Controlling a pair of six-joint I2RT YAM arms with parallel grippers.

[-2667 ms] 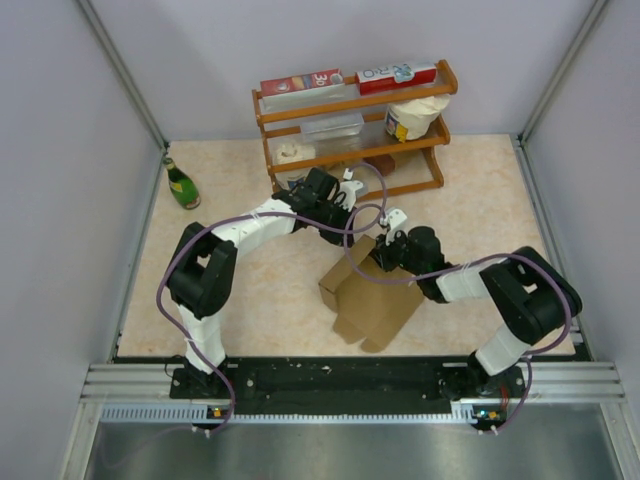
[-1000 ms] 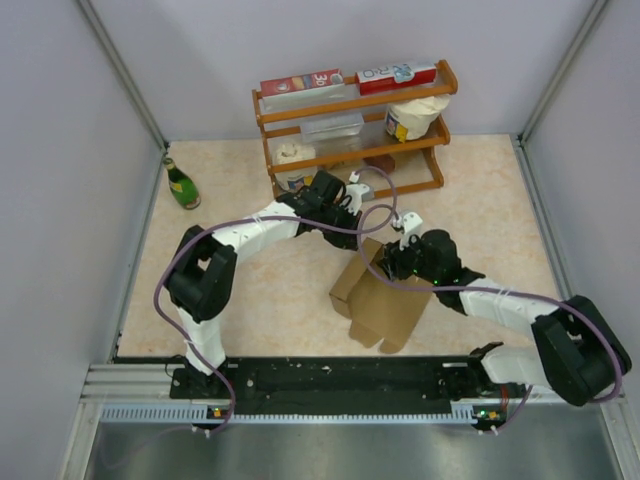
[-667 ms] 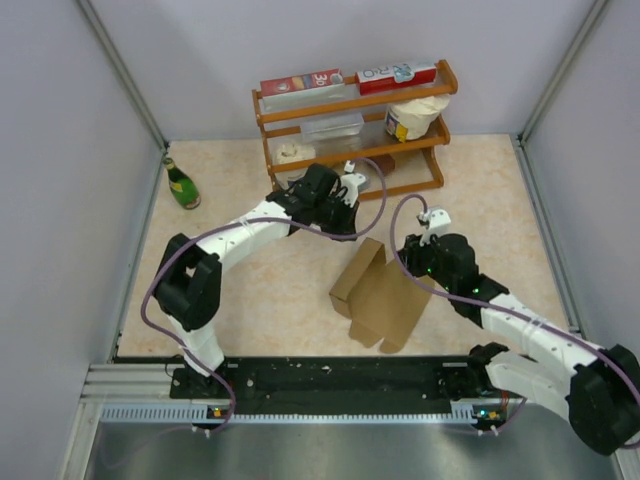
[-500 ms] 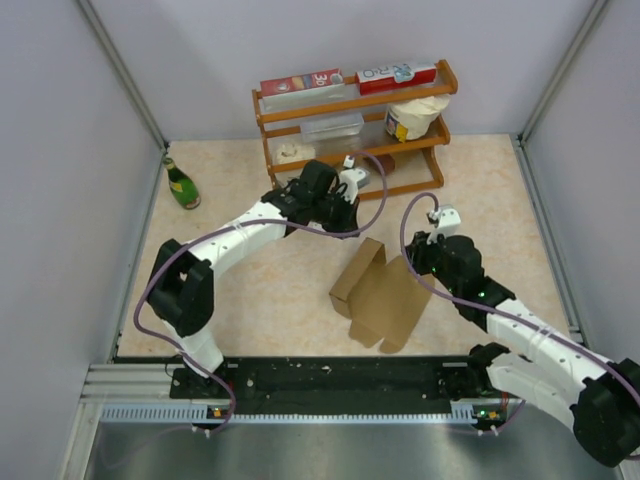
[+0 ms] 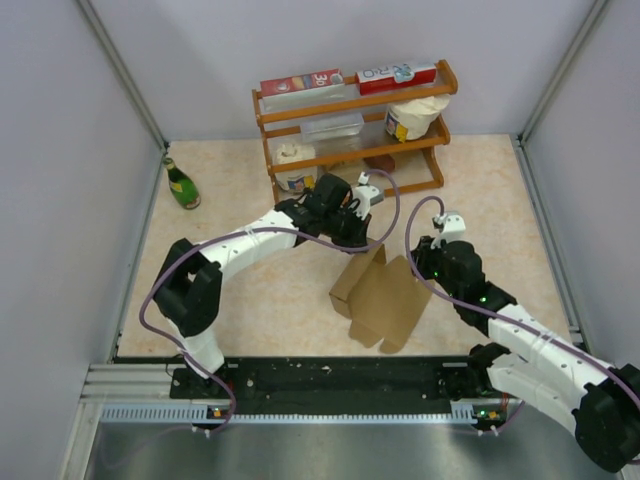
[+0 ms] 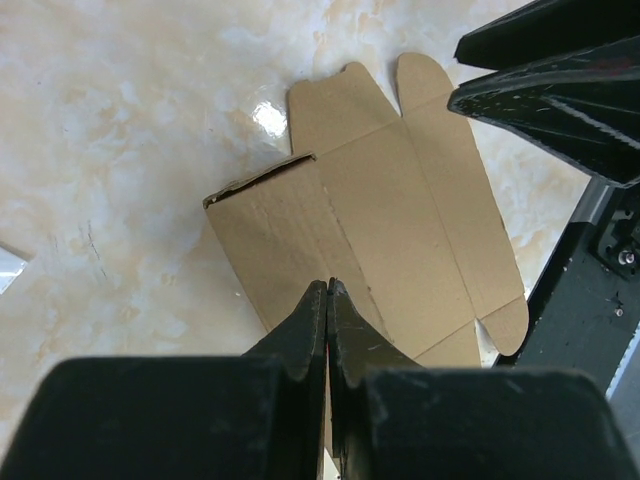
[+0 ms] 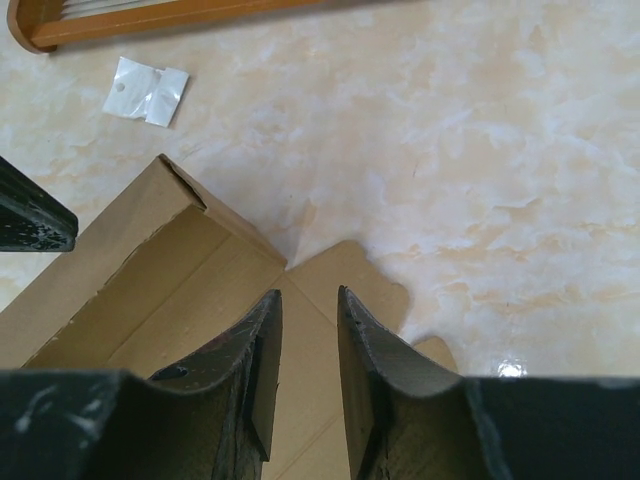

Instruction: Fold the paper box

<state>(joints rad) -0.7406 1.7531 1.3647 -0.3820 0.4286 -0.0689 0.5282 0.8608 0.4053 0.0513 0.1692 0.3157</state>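
While the left hand [image 6: 327, 292] is clenched empty and the right hand [image 7: 310, 305] ajar, crease the paper box [image 6: 400, 215] squarely.

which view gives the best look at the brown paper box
The left wrist view: the paper box lies nearly whole in frame, creases and rounded flaps plain. The top external view shows its outline, but small. The right wrist view catches only one end.

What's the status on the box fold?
Left jaws shut, right jaws slightly open, both empty. Paper box lies part-folded on table. Small white packet apart, near rack.
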